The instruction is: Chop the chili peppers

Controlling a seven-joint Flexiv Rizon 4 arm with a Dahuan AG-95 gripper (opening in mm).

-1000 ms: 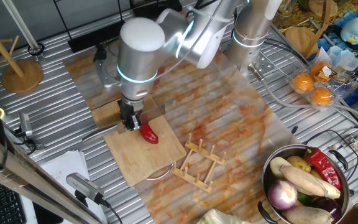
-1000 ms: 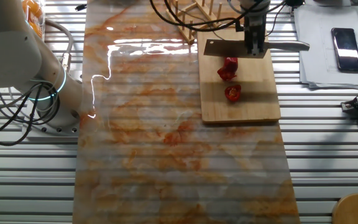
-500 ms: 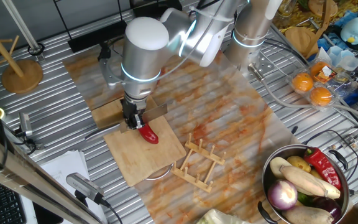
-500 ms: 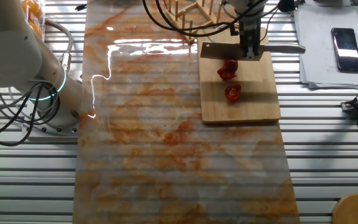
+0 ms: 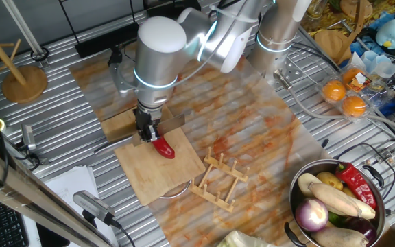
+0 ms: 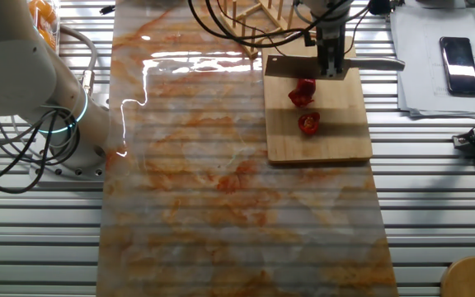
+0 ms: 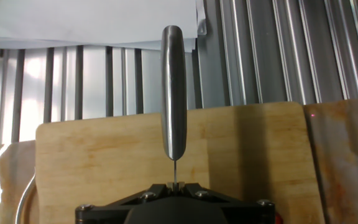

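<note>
Gripper [image 6: 331, 66] clamped on a cleaver [image 6: 291, 67], blade edge-on in the hand view with its steel handle [image 7: 173, 93] pointing away. The blade stands over the far end of a wooden board [image 6: 336, 136]. Two chili pieces [image 6: 303, 92] [image 6: 308, 124] lie on the board, one just beside the blade, the other farther from it. A wooden rack [image 5: 219, 178] sits beside the board.

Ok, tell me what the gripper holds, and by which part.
The gripper holds a cleaver, clamped where the blade meets the handle, above the chili pieces.
</note>
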